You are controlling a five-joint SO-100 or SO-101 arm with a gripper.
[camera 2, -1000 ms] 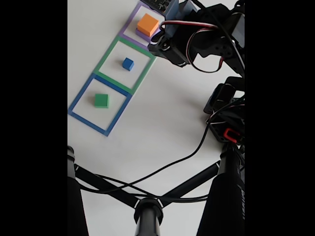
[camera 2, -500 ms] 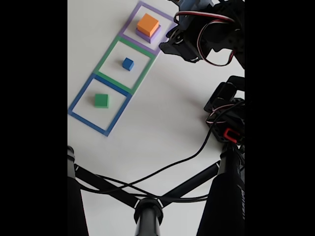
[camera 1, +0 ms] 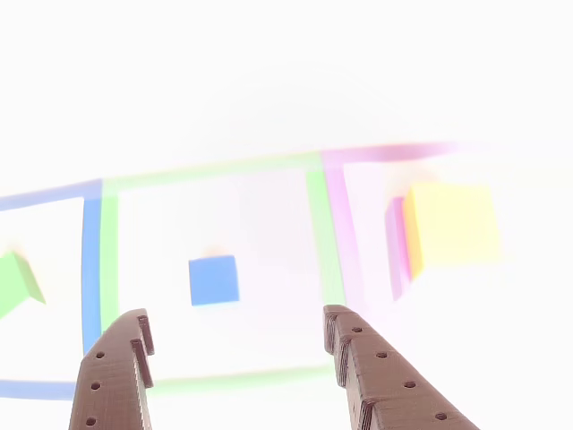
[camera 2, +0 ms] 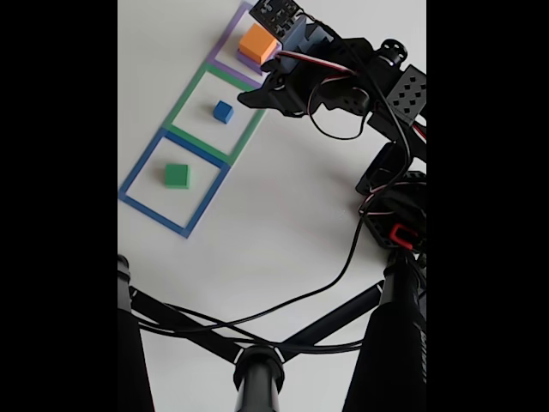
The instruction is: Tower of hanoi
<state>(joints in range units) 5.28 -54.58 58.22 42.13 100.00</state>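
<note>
Blue cube (camera 2: 223, 112) inside green outline (camera 2: 190, 94), green cube (camera 2: 177, 175) inside blue outline (camera 2: 137, 173), orange cube (camera 2: 257, 42) stacked on purple slab (camera 2: 245, 61), gripper (camera 1: 237, 339) fingers spread apart, empty, seemingly above blue cube in washed-out other view.

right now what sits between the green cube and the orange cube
The small blue cube, alone in the green outline, lies between the green cube and orange cube in the fixed view.
</note>
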